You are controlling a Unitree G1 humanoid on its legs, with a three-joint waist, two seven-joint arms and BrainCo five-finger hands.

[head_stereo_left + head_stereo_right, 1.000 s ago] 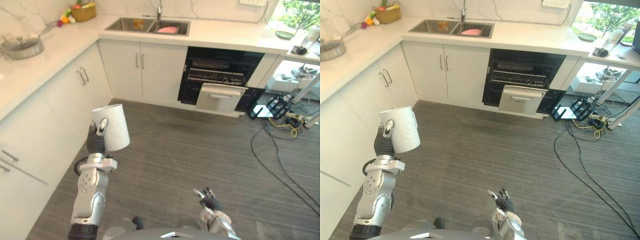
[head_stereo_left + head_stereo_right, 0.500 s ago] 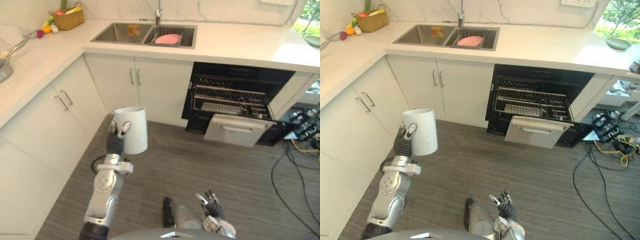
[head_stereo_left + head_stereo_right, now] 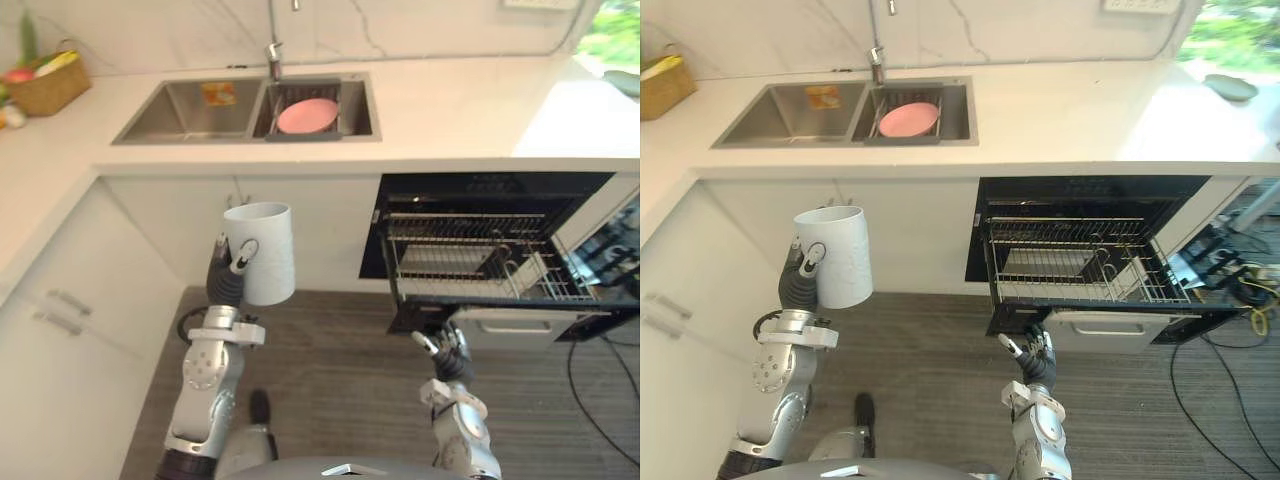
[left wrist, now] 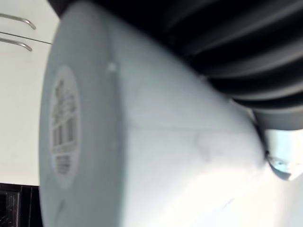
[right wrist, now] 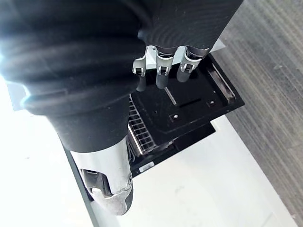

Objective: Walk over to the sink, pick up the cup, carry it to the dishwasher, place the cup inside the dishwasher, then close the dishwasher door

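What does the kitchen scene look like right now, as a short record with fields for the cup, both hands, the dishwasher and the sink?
cup: white, upright, held off the floor in front of the cabinet under the sink
left hand: curled round the cup
right hand: low, fingers relaxed, holding nothing, just before the dishwasher
dishwasher: open, door down, wire rack showing
sink: pink plate in the basin nearer the dishwasher

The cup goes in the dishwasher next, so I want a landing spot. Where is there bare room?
The pulled-out rack looks bare along its back; wire holders crowd its front right, and a pale shape shows at its left. The countertop right of the sink is bare. The sink's right basin holds a pink plate.
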